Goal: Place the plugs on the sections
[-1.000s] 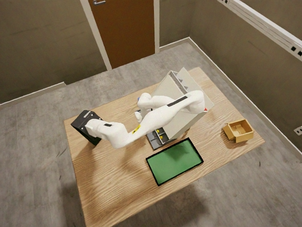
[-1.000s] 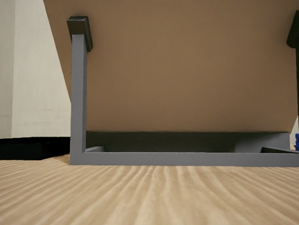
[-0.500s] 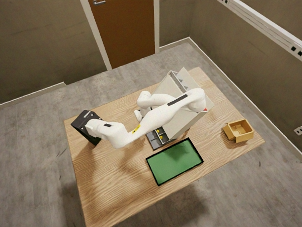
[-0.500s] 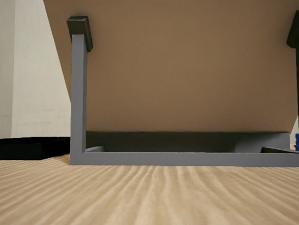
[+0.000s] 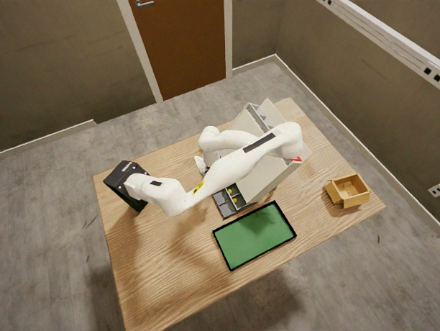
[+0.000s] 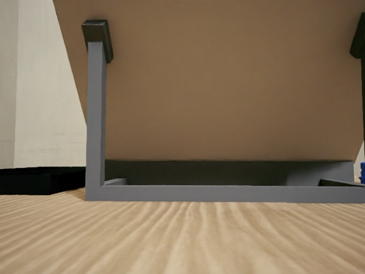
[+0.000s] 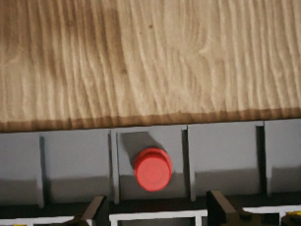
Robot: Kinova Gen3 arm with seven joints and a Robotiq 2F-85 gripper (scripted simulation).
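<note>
Evidently, red plug (image 7: 152, 169) just beyond the parted pincer (image 7: 157, 210), untouched.

A light wood-grained tabletop (image 5: 162, 252) (image 6: 179, 238) (image 7: 148, 59) carries the pale, slanted funnel board with its grey base (image 5: 225, 210) (image 6: 209, 194) (image 7: 74, 162). Near that base lies a black-rimmed green tray (image 5: 255, 235) (image 6: 27, 182); an open cardboard box (image 5: 356, 199) sits well apart, toward a corner. The robot's black mount (image 5: 138, 205) stands at another edge.

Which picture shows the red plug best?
The wrist view, because it looks down on the whole red plug, standing on a flat grey front section between two dividers. The top view doesn't show the plug; the white arm covers much of the board. The exterior view, from behind the board, doesn't show it either.
</note>
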